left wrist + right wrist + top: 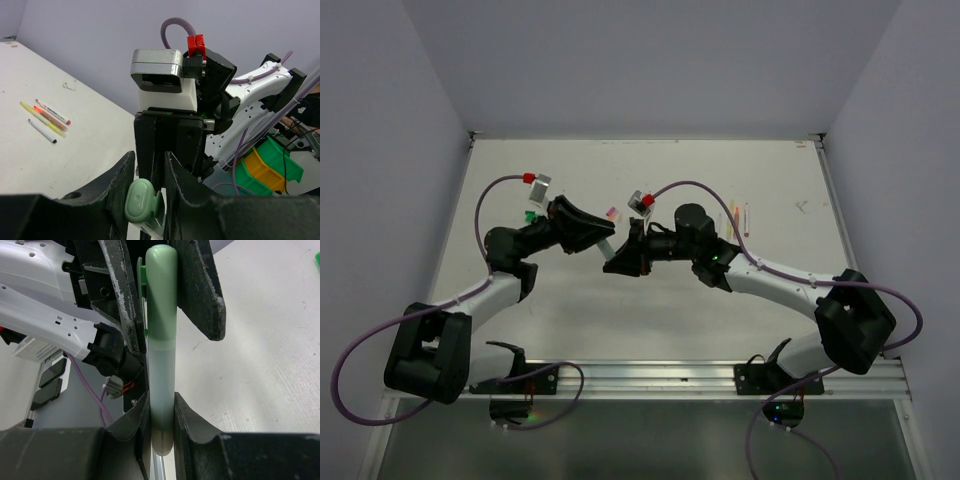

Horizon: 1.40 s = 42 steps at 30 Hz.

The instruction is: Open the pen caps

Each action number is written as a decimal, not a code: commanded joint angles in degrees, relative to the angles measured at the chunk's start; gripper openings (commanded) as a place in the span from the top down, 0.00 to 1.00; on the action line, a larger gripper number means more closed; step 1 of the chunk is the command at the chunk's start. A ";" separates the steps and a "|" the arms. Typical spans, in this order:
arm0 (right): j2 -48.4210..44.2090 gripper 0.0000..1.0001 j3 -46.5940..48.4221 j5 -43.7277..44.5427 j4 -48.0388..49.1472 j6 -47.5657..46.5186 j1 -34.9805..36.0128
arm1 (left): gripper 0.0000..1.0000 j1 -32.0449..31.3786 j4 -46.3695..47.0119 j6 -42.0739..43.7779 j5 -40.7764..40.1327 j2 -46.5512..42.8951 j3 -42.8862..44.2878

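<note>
1. Your right fingers (195,430) are clamped on the translucent lower barrel of the pale green pen (162,370). One finger sits on each side, and the pen's blunt tail pokes just past them toward the wrist camera.
2. Your left fingers (200,290) meet the same pen at its far end. They stand on either side of the pale green cap (161,295) and look pressed against it, one on the clip side and the other on the smooth side.
3. In your left wrist view you see the rounded end of that cap head-on. It sits low between the two fingers, with its clip turned toward the finger on the right of that view.
4. The cap is on the barrel, and its opaque green meets the translucent part flush.
5. You are holding the pen off the worktop (720,320). In the top view the two arms face each other tip to tip near the middle.
6. Four other pens (45,117) lie side by side on the worktop, well apart from the held one. One is yellow, one orange-pink, and two are white.
7. A loose green cap (530,215) lies on the worktop just beyond your left arm. A loose pink cap (611,212) lies beyond the spot where the fingers meet.
</note>
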 commanded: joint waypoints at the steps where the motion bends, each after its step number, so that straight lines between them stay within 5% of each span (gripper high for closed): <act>1: 0.23 1.00 1.40 0.20 3.52 1.34 -0.25 | 0.67 0.07 6.71 1.90 0.57 -1.34 0.37; 9: 0.93 1.00 1.92 0.20 4.58 2.22 -0.34 | 0.83 0.07 6.97 2.07 0.75 -1.52 0.11; 12: 1.28 1.00 1.49 0.11 4.66 2.05 -0.34 | 1.00 0.07 7.06 1.99 0.40 -1.87 0.28; 31: -3.63 1.00 -9.67 -2.96 1.59 -0.68 -0.34 | 1.00 0.95 4.43 5.76 -7.16 -1.08 13.46; 42: -4.78 1.00 -14.60 -2.96 3.26 -0.59 -0.25 | 1.00 1.48 10.92 2.52 -18.84 -0.55 12.85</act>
